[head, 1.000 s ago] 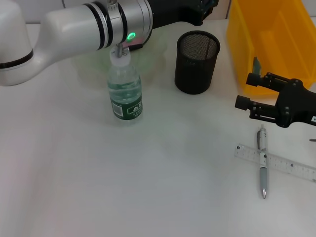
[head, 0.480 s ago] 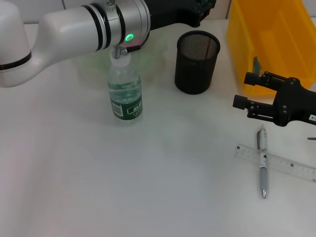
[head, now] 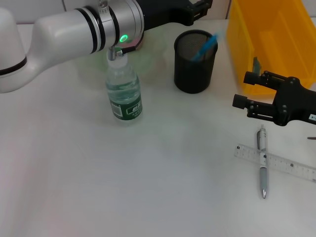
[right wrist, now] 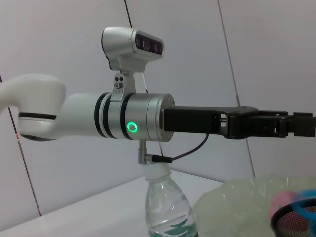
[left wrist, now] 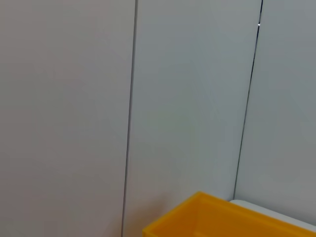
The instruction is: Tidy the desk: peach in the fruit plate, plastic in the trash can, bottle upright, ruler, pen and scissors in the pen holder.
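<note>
Up at the far edge of the head view, left gripper (head: 197, 7) above and just behind the black mesh pen holder (head: 195, 61), mostly cut off by the frame; cannot tell whether wide or narrow, nor whether carrying anything. Inside the pen holder, a blurred blue item (head: 207, 45), tilted, poking over the rim on the right-hand side; too smeared to name.

Beside the holder on the left, bottle (head: 123, 91) upright on the white table (head: 98, 187), cap directly under the left arm's wrist, green label facing the camera. Behind the bottle, faint green fruit plate (head: 150, 52), translucent; seen from the right wrist view with something pink (right wrist: 280, 206) resting in it, too blurred to identify.

On the right, right gripper (head: 249, 90) hovering well above the table, spread wide, gripping nothing, just in front of the yellow bin (head: 276, 34). Near it and closer to the robot, pen (head: 262, 165) lying across the clear ruler (head: 284, 163), touching it, both flat on the table and well apart from the pen holder
</note>
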Robot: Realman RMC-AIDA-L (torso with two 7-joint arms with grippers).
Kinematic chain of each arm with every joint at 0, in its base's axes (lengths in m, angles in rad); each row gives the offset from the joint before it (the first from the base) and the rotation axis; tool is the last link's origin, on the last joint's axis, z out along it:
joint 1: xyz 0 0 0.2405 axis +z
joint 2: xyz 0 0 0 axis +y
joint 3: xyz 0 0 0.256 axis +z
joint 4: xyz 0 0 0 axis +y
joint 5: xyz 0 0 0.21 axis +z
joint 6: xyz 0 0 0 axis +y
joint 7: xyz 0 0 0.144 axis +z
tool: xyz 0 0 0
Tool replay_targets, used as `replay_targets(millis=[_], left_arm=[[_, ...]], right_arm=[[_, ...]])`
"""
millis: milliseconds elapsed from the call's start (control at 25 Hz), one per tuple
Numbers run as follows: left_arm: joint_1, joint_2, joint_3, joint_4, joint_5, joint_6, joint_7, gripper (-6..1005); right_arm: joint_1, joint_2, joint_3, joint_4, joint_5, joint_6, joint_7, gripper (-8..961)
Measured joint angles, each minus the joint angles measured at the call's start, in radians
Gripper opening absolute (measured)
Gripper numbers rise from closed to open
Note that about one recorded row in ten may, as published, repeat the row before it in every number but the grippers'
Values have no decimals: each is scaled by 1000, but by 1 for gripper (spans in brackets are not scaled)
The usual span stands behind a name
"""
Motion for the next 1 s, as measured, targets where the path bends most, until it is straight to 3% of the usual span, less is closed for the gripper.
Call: replay_targets(millis=[40, 160, 400, 720, 880, 1000], left_arm=[[4, 0, 1, 4, 0, 0, 0, 278], [15, -1, 3, 17, 1, 4, 0, 507], [69, -2, 8, 96, 3, 37, -4, 744], [151, -2, 2, 224, -18, 143, 1, 771], [183, 4, -19, 262, -49, 274, -5, 776], [227, 15, -98, 257, -34, 504, -36, 773]], right_arm=[[0, 0, 0, 0, 0, 0, 0, 779], [0, 0, 0, 0, 1, -1, 0, 779], [-1, 0, 0, 6, 1, -3, -1, 779], [-9, 0, 0, 6, 3, -4, -1, 780], [-9, 0, -1, 6, 3, -5, -1, 780], [-18, -3, -1, 6, 5, -19, 6, 780]])
